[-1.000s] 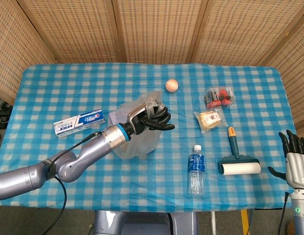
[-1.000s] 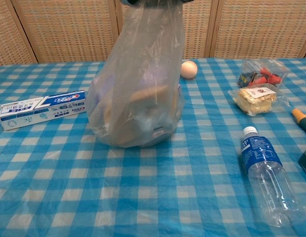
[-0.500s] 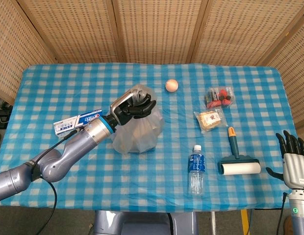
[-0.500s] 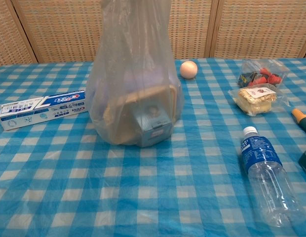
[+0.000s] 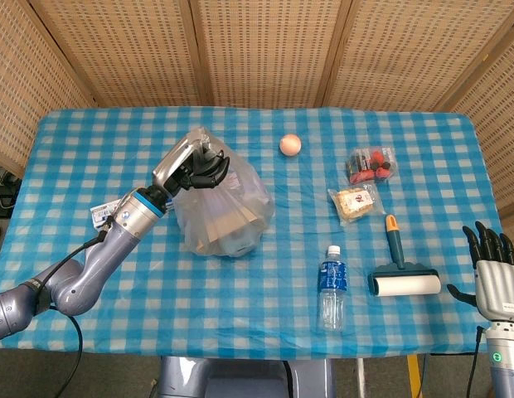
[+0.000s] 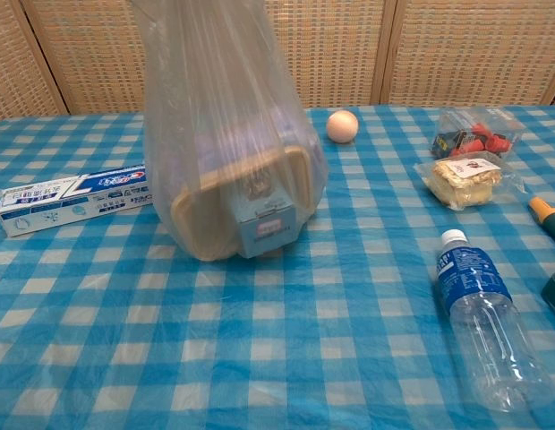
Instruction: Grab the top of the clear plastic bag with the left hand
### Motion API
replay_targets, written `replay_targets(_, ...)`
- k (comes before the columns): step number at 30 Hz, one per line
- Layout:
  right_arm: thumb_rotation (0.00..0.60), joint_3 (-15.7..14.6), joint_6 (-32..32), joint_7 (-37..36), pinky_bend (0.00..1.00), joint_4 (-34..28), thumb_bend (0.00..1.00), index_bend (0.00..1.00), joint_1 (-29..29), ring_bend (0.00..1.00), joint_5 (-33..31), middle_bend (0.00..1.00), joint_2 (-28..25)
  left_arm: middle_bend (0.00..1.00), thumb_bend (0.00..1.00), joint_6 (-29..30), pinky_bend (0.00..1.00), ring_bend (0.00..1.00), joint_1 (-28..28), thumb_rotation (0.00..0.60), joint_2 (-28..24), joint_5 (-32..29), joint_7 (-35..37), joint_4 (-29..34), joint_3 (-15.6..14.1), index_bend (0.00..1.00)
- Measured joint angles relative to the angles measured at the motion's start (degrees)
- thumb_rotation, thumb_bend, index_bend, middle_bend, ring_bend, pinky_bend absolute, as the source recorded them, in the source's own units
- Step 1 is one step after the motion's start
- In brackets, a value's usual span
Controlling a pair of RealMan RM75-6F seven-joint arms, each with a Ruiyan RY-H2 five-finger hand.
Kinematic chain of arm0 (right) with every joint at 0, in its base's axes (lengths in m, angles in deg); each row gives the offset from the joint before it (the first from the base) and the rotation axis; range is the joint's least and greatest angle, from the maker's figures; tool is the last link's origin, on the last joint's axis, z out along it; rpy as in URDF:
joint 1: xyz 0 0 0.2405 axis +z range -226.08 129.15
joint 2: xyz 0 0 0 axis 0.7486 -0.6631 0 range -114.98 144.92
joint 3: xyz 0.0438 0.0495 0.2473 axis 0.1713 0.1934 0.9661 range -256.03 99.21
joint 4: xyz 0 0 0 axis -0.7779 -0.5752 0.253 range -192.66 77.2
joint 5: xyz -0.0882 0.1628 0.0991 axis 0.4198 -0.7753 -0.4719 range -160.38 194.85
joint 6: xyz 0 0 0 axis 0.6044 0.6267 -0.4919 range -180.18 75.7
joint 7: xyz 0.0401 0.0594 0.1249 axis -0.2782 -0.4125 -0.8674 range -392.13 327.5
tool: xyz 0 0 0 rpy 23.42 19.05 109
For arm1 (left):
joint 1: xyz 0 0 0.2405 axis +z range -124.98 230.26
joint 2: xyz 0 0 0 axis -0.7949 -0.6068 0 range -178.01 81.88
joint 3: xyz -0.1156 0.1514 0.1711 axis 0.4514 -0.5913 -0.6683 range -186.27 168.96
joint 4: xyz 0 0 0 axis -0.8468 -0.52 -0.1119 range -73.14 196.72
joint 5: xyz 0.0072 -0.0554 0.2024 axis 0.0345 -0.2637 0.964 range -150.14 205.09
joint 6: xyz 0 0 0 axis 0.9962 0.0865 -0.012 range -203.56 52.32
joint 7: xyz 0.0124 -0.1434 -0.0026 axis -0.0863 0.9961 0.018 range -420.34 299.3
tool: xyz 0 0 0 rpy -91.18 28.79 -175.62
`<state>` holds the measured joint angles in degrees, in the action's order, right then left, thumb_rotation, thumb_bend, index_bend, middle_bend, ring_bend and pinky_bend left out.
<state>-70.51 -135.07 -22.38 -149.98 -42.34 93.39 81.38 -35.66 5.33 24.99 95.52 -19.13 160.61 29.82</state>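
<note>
The clear plastic bag (image 5: 225,205) stands on the blue checked table, holding a tan tray and a small box; in the chest view the bag (image 6: 226,152) rises out of the top of the frame. My left hand (image 5: 193,168) grips its gathered top, fingers curled around the plastic, and holds it up and to the left. The hand itself is out of the chest view. My right hand (image 5: 492,269) hangs beyond the table's right front corner, fingers apart and holding nothing.
A toothpaste box (image 6: 73,198) lies left of the bag. A water bottle (image 5: 331,285), a lint roller (image 5: 400,267), two packs of food (image 5: 363,184) and a peach ball (image 5: 290,144) lie to the right.
My left hand has drawn the bag's top up and leftward, away from the table's middle. The bag stretched taller and its contents shifted upright. The right hand sank slightly.
</note>
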Motion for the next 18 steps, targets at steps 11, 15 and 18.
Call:
replay_targets(11,0.600,0.16,-0.06,-0.29,0.00,-0.07,0.00,0.00,-0.05,0.00,-0.17,0.00,-0.09,1.00,1.00,17.93,1.00,0.99,-4.06,0.600,2.23,5.68,-31.20,-1.40,-3.60,1.00)
replay_targets(15,0.600,0.21,-0.05,-0.42,0.00,-0.11,0.00,0.00,-0.06,0.00,-0.26,0.00,-0.16,1.00,1.00,18.81,1.00,0.99,-5.62,0.600,2.25,3.33,-32.18,-0.52,-2.92,1.00)
replay_targets(18,0.600,0.28,-0.03,-0.57,0.00,-0.11,0.00,0.00,-0.09,0.00,-0.42,0.00,-0.21,1.00,1.00,18.79,1.00,0.99,-6.52,0.600,1.95,0.10,-32.55,0.77,-1.78,1.00)
